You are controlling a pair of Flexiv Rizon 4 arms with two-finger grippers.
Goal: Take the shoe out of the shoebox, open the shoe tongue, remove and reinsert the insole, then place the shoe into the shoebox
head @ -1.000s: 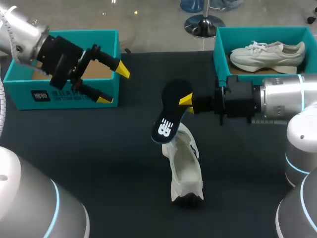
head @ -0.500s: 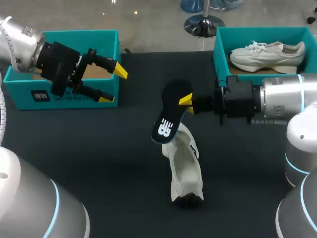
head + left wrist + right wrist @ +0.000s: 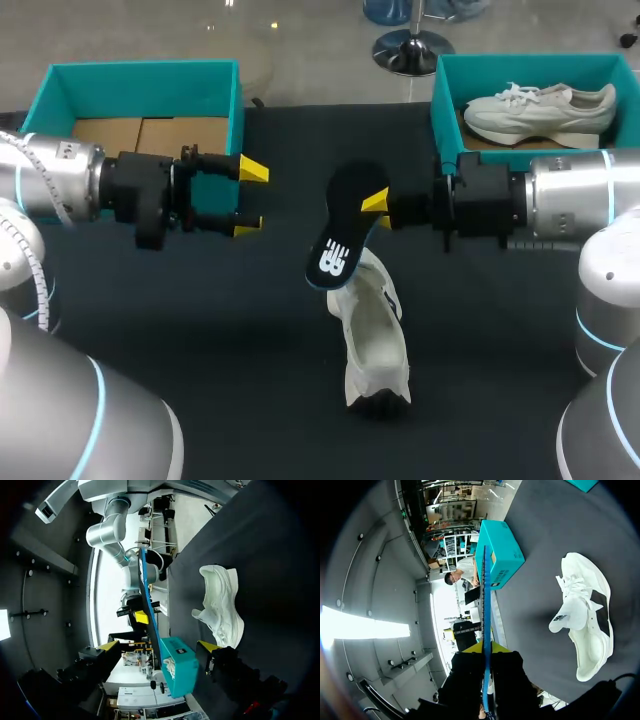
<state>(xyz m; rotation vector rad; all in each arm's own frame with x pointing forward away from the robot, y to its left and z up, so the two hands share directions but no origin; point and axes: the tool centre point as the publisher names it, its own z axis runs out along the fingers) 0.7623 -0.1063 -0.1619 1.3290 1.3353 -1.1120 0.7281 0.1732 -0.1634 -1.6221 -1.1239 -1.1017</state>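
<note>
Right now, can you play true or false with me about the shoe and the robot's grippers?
1. The right gripper is shut on the insole. True.
2. The left gripper holds the shoe. False: it is open and empty, well apart from the shoe.
3. A second shoe lies in the right box. True.
4. The insole is inside the shoe. False: it is out of the shoe, held up in the right gripper.
5. The shoe on the table is white. True.
</note>
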